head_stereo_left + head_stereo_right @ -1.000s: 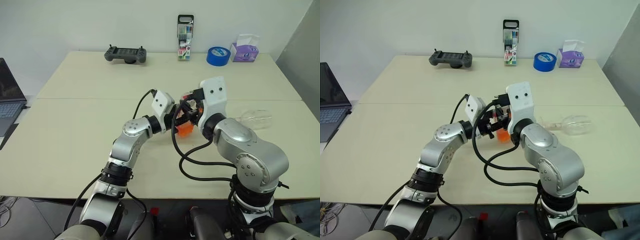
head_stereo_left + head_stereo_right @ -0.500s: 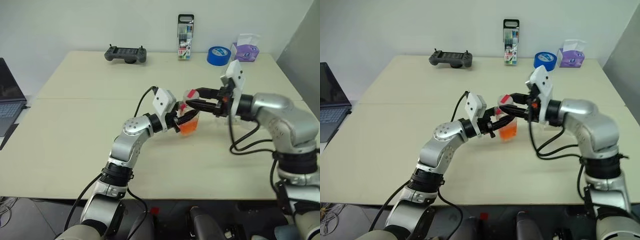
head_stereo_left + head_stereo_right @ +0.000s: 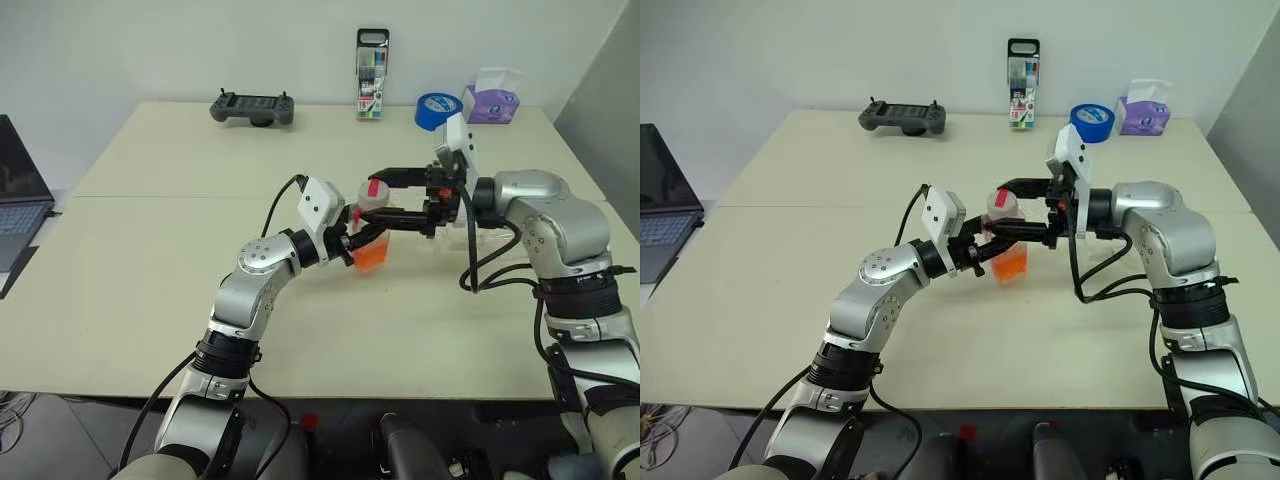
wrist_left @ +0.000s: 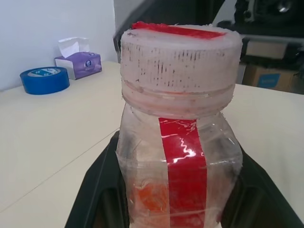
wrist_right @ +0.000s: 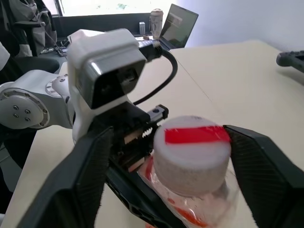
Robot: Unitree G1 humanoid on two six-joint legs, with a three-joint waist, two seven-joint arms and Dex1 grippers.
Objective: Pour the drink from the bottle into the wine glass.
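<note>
Clear plastic bottle with red-and-white cap: clamped by left gripper. Right gripper, swung round from 6 o'clock, now spread astride cap; uncapping judged pending.

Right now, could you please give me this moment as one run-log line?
left end effector: shut on bottle | right end effector: open around cap | cap: on | pour: not started

L end effector clamped tight, R end effector fingers spread wide, pointing left
</note>
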